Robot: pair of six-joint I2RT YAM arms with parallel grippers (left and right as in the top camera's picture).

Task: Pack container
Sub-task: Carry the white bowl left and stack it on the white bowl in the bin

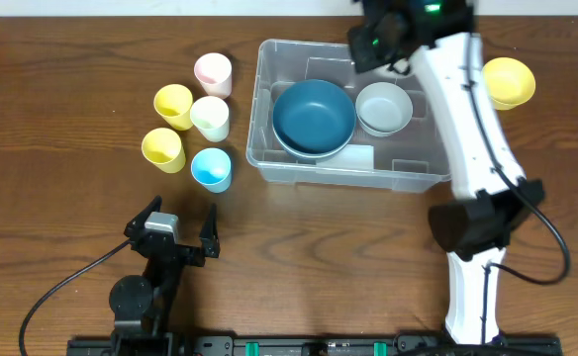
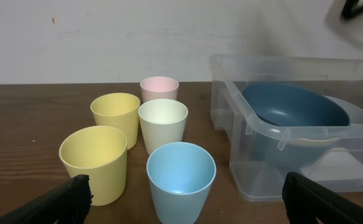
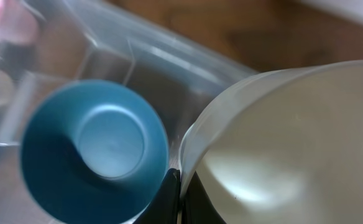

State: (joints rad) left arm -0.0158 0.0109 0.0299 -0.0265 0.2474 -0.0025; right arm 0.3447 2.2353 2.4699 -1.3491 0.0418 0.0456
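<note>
Clear plastic container (image 1: 264,99) holds the blue bowl (image 1: 314,117); we pinch the rim of the grey bowl (image 3: 293,143) with our right gripper (image 3: 180,199), left gripper (image 1: 182,214) spread wide.

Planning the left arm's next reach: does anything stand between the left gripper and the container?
Partly. The light blue cup stands just ahead of the open left gripper, beside the container's left wall. Aiming right of it, toward the near corner, only bare table shows.
</note>
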